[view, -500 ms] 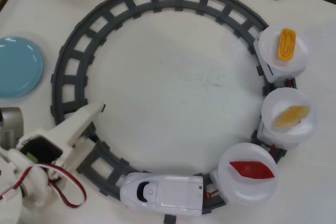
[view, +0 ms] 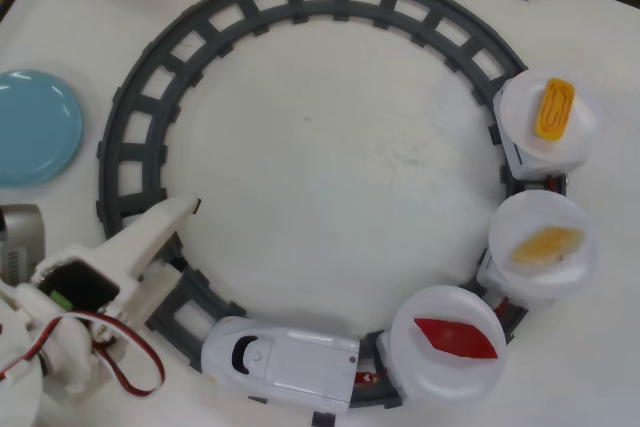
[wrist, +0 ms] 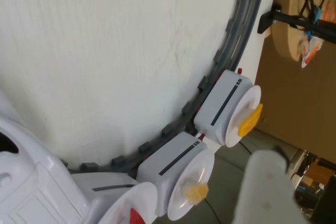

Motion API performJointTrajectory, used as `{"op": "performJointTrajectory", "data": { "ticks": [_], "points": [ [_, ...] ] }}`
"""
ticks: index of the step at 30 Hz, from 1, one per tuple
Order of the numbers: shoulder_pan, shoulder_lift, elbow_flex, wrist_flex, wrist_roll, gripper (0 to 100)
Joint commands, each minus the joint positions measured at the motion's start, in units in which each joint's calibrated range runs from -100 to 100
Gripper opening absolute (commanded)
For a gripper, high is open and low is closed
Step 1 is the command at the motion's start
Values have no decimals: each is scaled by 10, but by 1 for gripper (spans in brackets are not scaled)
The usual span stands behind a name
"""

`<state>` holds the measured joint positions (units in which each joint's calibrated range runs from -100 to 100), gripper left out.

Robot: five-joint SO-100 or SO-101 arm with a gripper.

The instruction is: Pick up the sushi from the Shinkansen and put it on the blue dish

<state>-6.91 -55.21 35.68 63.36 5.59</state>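
sushi [view: 546,245] on Shinkansen [view: 283,360] middle plate; blue dish [view: 35,127] bare

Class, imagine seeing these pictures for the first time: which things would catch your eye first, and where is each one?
In the overhead view, the grey circular track fills the table, with the white Shinkansen at the bottom pulling three white plates up the right side. The pale yellow sushi lies on the middle plate, between a red piece and an orange piece. The blue dish lies empty at the left edge.
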Motion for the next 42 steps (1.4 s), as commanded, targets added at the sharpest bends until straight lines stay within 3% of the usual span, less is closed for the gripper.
{"op": "performJointTrajectory", "data": {
  "ticks": [1, 42],
  "points": [
    [-1, -2, -27, 0, 0, 28],
    [-47, 4, -29, -6, 2, 28]
  ]
}}
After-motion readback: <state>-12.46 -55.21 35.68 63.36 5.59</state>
